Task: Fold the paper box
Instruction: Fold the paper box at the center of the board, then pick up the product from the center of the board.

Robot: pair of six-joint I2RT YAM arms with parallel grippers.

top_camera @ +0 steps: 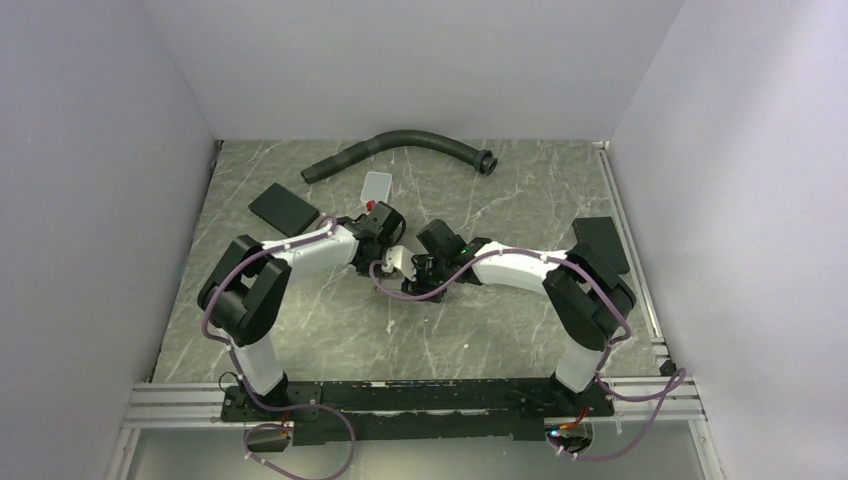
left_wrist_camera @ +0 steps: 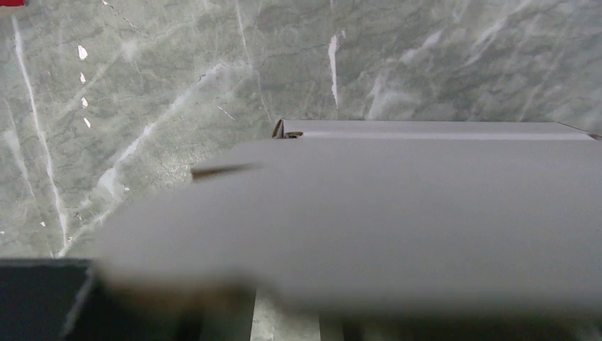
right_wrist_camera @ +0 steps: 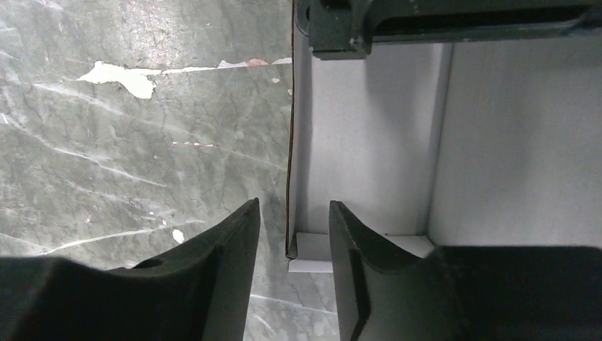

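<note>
— White cardboard, the paper box, lies in the middle of the table; the right gripper is spread around one wall edge.
— And the left gripper?
— Cardboard hides its fingers, I cannot tell. If the right closes crooked, the thin wall may crease wrongly.

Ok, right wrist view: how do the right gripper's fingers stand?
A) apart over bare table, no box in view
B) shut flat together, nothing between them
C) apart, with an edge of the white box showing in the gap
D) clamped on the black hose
C: the right gripper has its two fingers apart, and a cut edge of the paper box runs down into the gap between them.
</note>
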